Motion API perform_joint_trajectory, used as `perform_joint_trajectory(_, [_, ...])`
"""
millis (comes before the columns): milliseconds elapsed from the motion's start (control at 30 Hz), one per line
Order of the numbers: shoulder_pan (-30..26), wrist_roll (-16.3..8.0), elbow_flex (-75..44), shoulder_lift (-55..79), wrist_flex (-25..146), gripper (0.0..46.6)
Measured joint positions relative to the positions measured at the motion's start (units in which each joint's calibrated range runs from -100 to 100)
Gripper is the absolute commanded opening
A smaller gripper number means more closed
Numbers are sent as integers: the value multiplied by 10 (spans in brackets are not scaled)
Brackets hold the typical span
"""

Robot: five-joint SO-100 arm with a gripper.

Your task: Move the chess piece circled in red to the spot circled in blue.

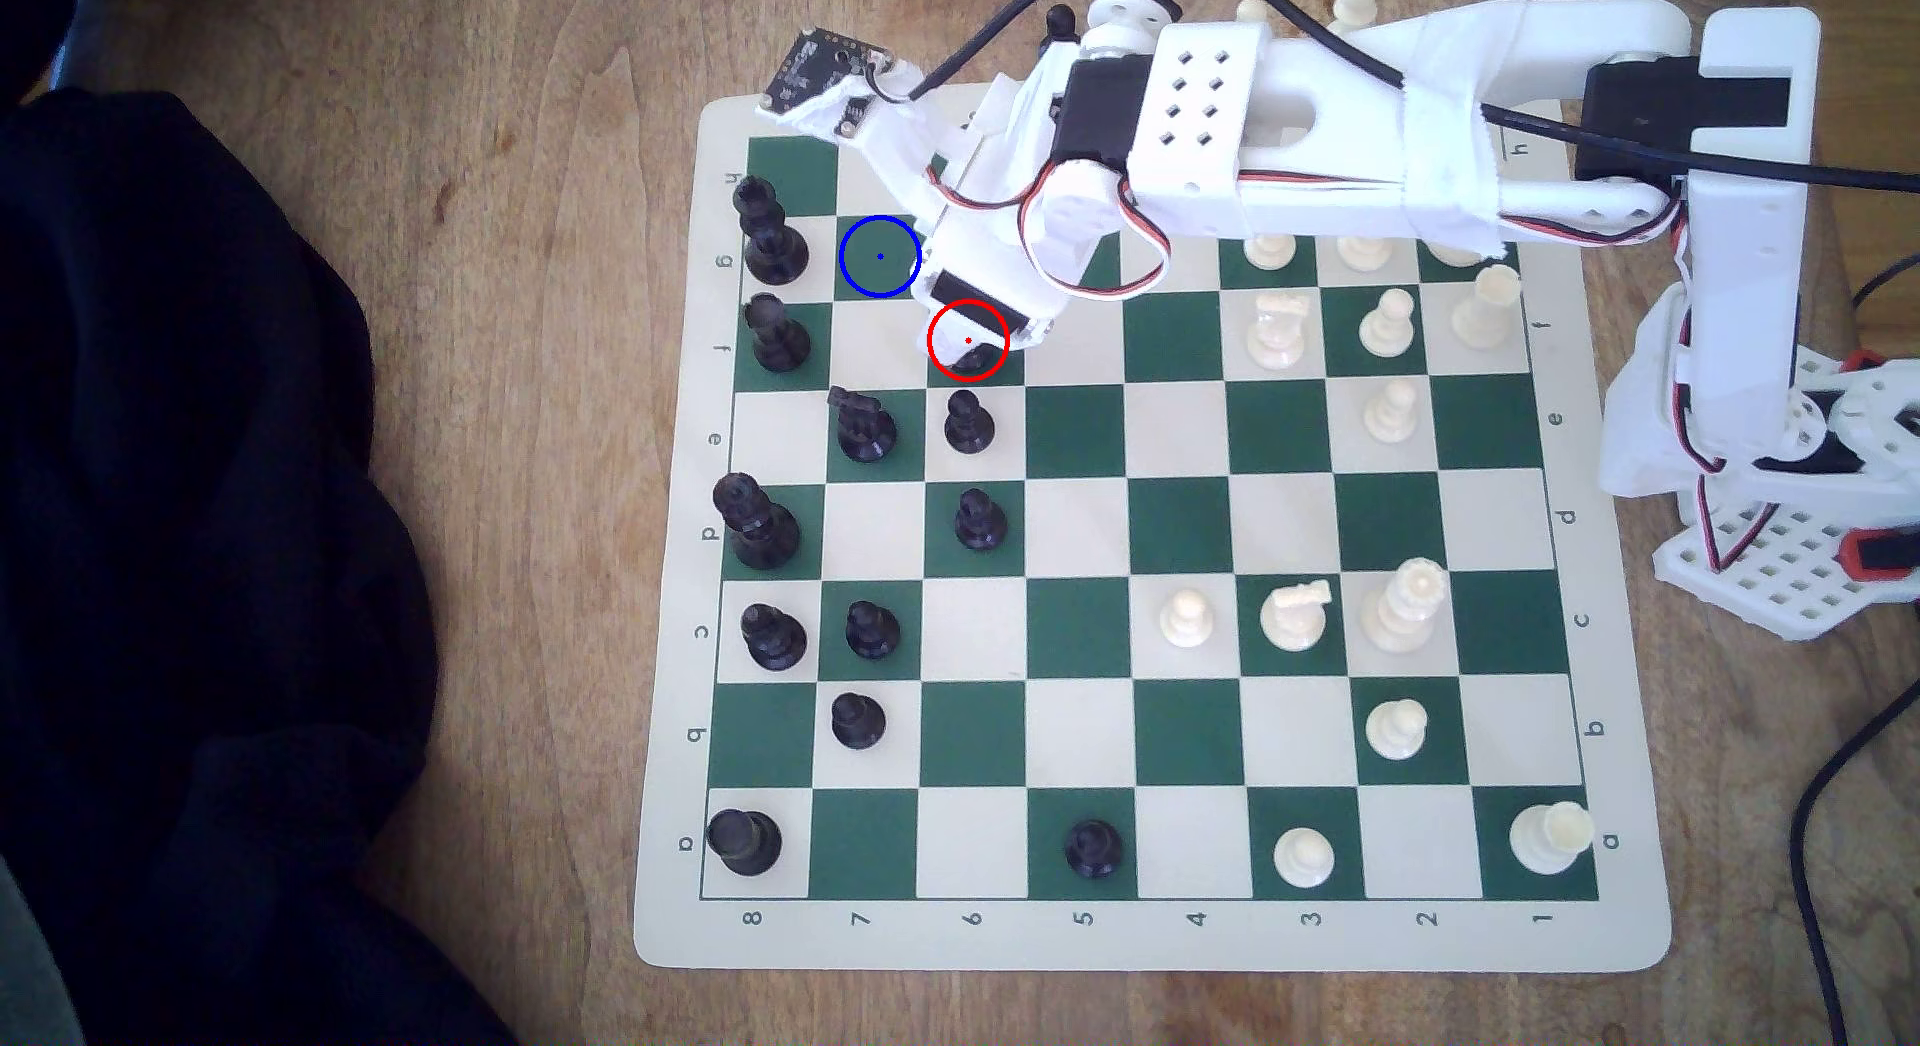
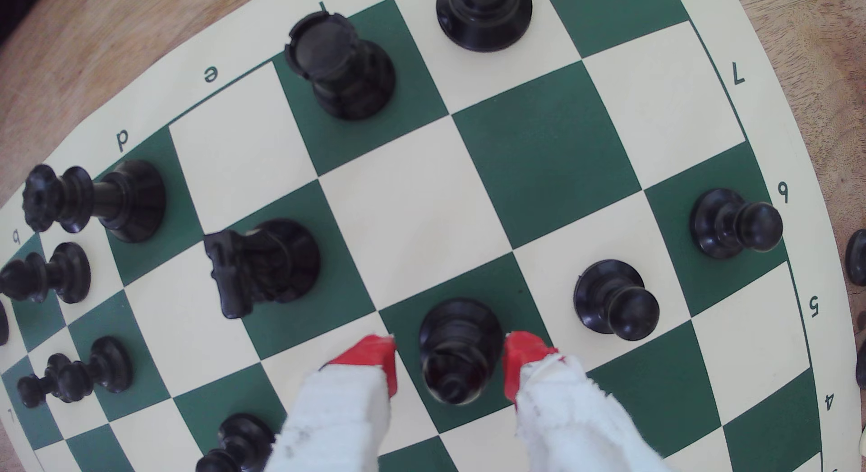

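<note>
Red-tipped, white-wrapped gripper (image 2: pixel 451 359) spread open, straddling slim black pointed bishop piece (image 2: pixel 457 355); small gaps each side, no contact.

The exterior view looks straight down on the whole board (image 1: pixel 1132 932); the wrist view looks down close; both share the bishop (image 2: pixel 457 350).

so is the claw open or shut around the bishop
Open: in the wrist view the claw straddles the upright bishop, with a gap showing at each red tip.
</note>
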Motion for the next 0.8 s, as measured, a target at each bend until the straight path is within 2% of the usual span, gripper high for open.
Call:
perform_joint_trajectory(567, [0, 5, 0, 0, 6, 117])
perform_joint_trajectory(800, [0, 8, 0, 0, 10, 97])
